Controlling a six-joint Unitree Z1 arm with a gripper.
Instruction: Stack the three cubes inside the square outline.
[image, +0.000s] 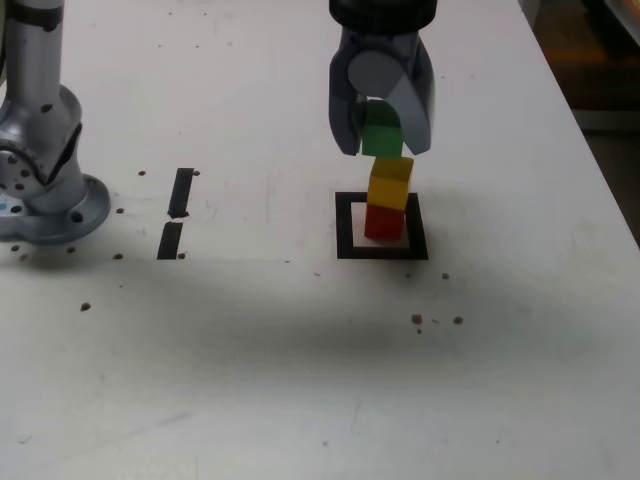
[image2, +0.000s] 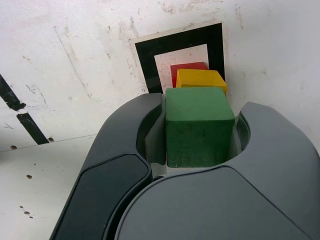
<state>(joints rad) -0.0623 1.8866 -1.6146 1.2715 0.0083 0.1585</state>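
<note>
scuffed, speckled white table (image: 300, 380) bears two black strips (image: 176, 212); gripper (image: 382, 135) clamps green cube (image: 381, 132) above yellow-on-red stack.

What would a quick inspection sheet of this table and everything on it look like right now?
Surface: white table, scuffed, with small dark specks.
Job's things: red cube inside the square outline, yellow cube on top of it, slightly twisted; green cube held above them.
Clutter: two short black strips towards the exterior view's left.
Grippers: gripper, jaws shut on the green cube.
Cables: nothing seen.
Surroundings: arm base at the exterior view's left edge; dark floor beyond the table at its right.
</note>
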